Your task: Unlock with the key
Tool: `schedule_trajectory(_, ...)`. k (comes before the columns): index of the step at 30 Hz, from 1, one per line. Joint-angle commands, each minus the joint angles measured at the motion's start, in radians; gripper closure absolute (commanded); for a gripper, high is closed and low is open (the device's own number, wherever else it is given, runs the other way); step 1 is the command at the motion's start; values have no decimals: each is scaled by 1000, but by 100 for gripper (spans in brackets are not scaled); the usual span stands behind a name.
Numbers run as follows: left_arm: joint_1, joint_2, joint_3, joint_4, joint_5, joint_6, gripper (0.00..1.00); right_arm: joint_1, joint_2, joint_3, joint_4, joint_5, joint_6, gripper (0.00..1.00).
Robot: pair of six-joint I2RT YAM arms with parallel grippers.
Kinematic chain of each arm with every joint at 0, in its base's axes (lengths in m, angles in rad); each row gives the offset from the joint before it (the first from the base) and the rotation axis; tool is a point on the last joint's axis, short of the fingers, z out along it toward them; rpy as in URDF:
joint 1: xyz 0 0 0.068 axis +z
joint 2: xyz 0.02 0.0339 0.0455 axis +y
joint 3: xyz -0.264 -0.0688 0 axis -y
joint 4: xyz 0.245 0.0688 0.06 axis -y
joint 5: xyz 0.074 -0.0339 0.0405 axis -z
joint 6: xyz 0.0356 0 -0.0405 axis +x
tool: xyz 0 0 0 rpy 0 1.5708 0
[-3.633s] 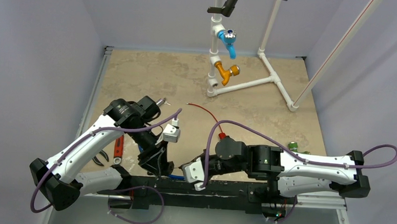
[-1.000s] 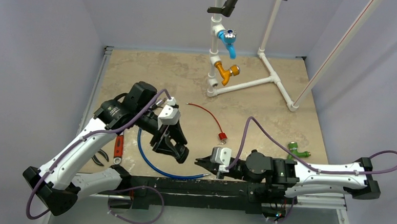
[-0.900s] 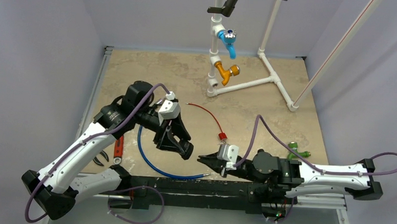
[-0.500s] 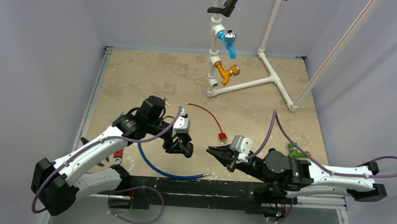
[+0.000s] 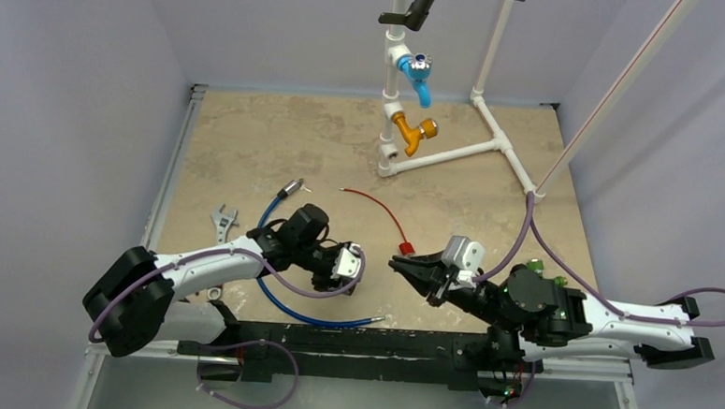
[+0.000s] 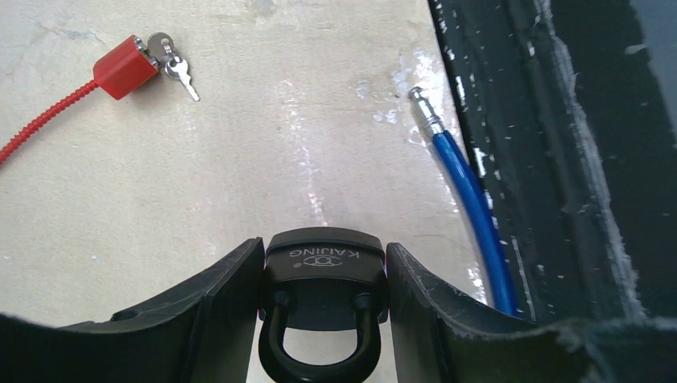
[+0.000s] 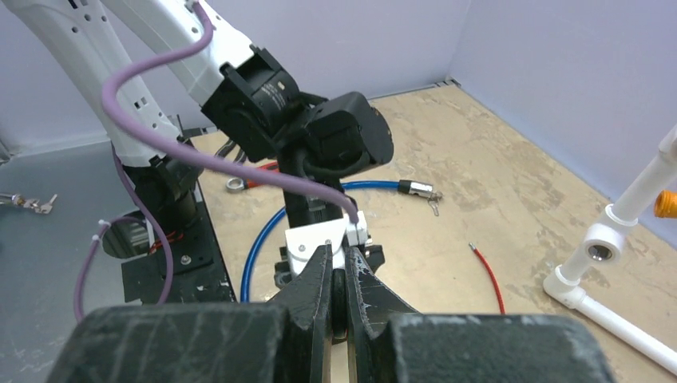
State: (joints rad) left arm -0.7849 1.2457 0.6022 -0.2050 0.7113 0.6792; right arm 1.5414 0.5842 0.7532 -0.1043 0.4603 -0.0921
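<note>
My left gripper (image 6: 323,254) is shut on a black padlock (image 6: 323,275) marked KAIJING, gripping its body on both sides with the shackle pointing back at the camera. In the top view the left gripper (image 5: 342,264) is low over the table. My right gripper (image 7: 340,257) is shut on a thin dark round-edged piece (image 7: 339,299), apparently the key's head; its blade is hidden. In the top view the right gripper (image 5: 402,264) points at the left gripper, a short gap apart.
A red cable lock (image 6: 124,65) with small keys (image 6: 174,70) lies ahead of the left gripper; its red cable (image 5: 373,205) curves away. A blue cable (image 5: 283,303) loops near the front rail. A wrench (image 5: 221,221), a green item (image 5: 533,266) and a white pipe frame (image 5: 455,153) also stand around.
The left arm has swung down and inward, bringing the padlock low over the table. The right gripper has moved forward and up toward the red lock, farther from the left gripper.
</note>
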Motion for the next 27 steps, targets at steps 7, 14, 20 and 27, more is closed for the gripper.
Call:
schedule_trajectory(7, -42, 77, -46, 187, -36, 190, 100, -2, -47, 11, 0, 34, -18, 100)
schedule_trajectory(14, -42, 38, -136, 143, -21, 265, 85, -2, -54, 0, 5, 37, -25, 100)
schedule_trajectory(20, -36, -1, -183, 287, -40, 90, 82, -1, -41, 11, -18, 35, -15, 100)
schedule_trajectory(27, 50, -59, -169, 339, 73, -210, 20, -2, -54, -25, 6, 37, -21, 100)
